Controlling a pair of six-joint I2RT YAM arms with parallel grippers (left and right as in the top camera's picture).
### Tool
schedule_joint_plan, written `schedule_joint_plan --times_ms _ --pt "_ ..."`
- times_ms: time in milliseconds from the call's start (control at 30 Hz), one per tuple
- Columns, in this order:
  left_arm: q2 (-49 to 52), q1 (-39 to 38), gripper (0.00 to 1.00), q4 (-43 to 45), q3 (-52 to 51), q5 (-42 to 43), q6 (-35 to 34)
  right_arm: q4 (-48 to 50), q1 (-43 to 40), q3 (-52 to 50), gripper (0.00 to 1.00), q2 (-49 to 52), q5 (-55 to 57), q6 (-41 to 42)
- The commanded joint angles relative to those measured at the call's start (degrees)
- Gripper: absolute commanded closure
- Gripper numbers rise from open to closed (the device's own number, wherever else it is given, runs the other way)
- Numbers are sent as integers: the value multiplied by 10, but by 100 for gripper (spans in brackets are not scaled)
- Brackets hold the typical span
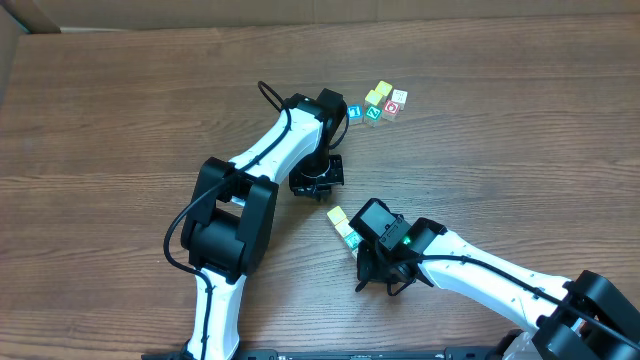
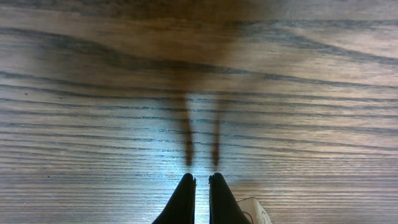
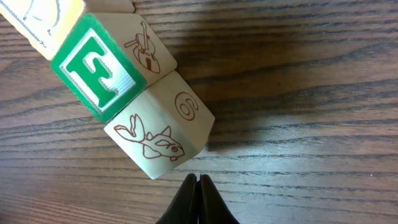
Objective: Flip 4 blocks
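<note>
Several small blocks lie clustered at the far centre of the table, among them two yellow ones, a teal-green-faced one and a whitish one. My left gripper is shut over bare wood, short of that cluster, with nothing between its fingers. My right gripper is shut and empty. Its tips sit just below a cream cube with a fish drawing. That cube ends a row with a green "E" cube and a pale cube.
A blue-faced cube and a red-faced cube sit in the far cluster. A pale corner with a red line shows beside my left gripper's right finger; what it is cannot be told. The wooden table ends at a brown edge on the far side.
</note>
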Motion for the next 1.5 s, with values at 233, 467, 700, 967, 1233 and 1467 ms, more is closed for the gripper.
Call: schedule_joint_plan --times_ms 233,467,700,967,1233,1467 --pt "3 -4 96 -16 -2 32 3 43 3 -37 96 3 3 17" --pt "3 -4 96 -30 -2 48 20 45 3 -37 96 3 -1 17" --pt "3 -9 96 -27 -2 64 33 56 3 -37 96 3 0 17" --pt "3 -14 96 -19 -2 64 33 66 3 -37 96 3 3 17" --pt "3 -16 96 -2 -2 64 32 68 3 -37 96 3 -1 51" --pt "3 -20 96 -2 -2 66 32 73 3 -37 96 3 -1 63"
